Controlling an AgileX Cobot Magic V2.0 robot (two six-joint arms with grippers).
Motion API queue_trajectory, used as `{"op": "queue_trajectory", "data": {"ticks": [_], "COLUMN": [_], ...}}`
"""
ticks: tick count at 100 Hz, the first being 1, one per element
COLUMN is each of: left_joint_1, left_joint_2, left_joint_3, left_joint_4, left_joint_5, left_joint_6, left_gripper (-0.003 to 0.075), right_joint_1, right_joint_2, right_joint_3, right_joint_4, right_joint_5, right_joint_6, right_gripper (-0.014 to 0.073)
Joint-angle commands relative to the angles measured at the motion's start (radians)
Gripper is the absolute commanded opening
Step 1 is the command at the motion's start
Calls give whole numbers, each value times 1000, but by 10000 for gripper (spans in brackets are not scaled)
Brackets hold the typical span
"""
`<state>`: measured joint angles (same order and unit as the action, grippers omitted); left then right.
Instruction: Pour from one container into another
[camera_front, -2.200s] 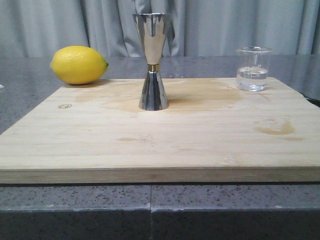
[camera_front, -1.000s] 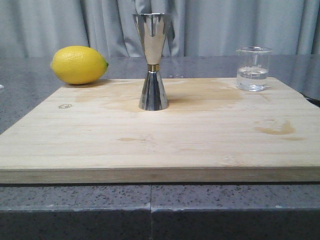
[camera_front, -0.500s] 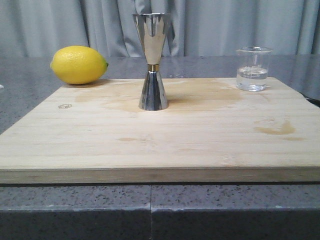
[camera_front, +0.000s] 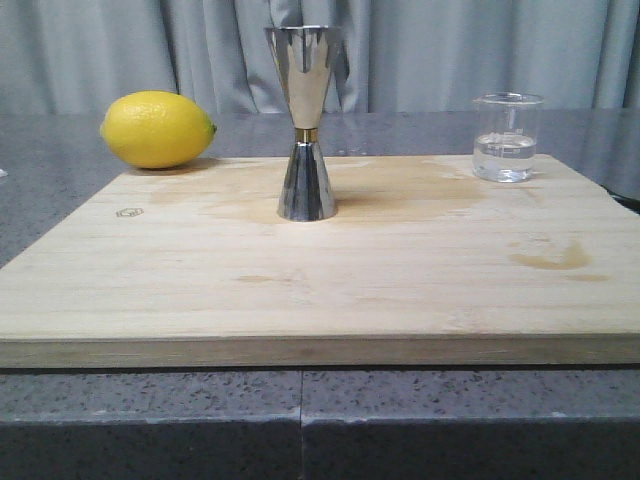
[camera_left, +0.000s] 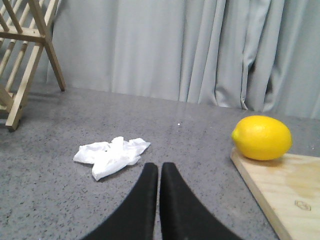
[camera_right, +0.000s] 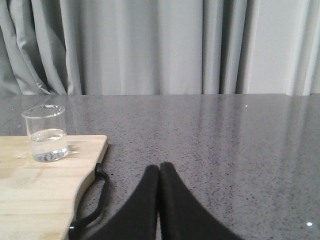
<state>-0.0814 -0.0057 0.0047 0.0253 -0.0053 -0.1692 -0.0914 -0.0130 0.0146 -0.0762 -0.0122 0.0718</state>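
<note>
The glass beaker (camera_front: 507, 137), holding clear liquid and bearing faint white marks too small to read, is standing at the wooden board's (camera_front: 330, 280) far right corner, while the steel jigger (camera_front: 304, 122) is standing upright near the far middle. Both the left gripper (camera_left: 159, 172) and right gripper (camera_right: 159, 172) are hovering over the grey counter (camera_right: 225, 130) with fingers pressed together, gripping nothing. A lemon (camera_front: 157, 129) is resting at the board's far left edge, and a small stamped logo (camera_front: 130, 212) there is illegible.

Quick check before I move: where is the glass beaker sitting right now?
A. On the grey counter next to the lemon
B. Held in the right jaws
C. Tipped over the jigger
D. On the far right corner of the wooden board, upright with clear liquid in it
D: the beaker stands upright on the wooden board's far right corner, partly filled with clear liquid, apart from the jigger; neither gripper holds it.
</note>
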Motion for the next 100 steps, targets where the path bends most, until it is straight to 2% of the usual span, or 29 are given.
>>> {"op": "queue_trajectory", "data": {"ticks": [1, 28, 54, 65, 100], "left_joint_1": [2, 2, -31, -92, -409], "left_joint_2": [-23, -6, 198, 356, 807], "left_joint_3": [24, -41, -293, -418, -801], "left_joint_4": [-47, -123, -123, -121, -115], "left_joint_5": [-110, -53, 64, 93, 122], "left_joint_6": [-7, -7, -7, 12, 269], "left_gripper": [-19, -18, -18, -18, -17], "right_joint_1": [5, 5, 5, 5, 8], "right_joint_2": [-15, 4, 169, 283, 626], "right_joint_3": [7, -75, -253, -345, -633], "right_joint_4": [46, 104, 106, 106, 106], "right_joint_5": [-88, -3, 75, 89, 212], "right_joint_6": [-8, -8, -8, -8, -12], "right_gripper": [-71, -71, -71, -71, -71]}}
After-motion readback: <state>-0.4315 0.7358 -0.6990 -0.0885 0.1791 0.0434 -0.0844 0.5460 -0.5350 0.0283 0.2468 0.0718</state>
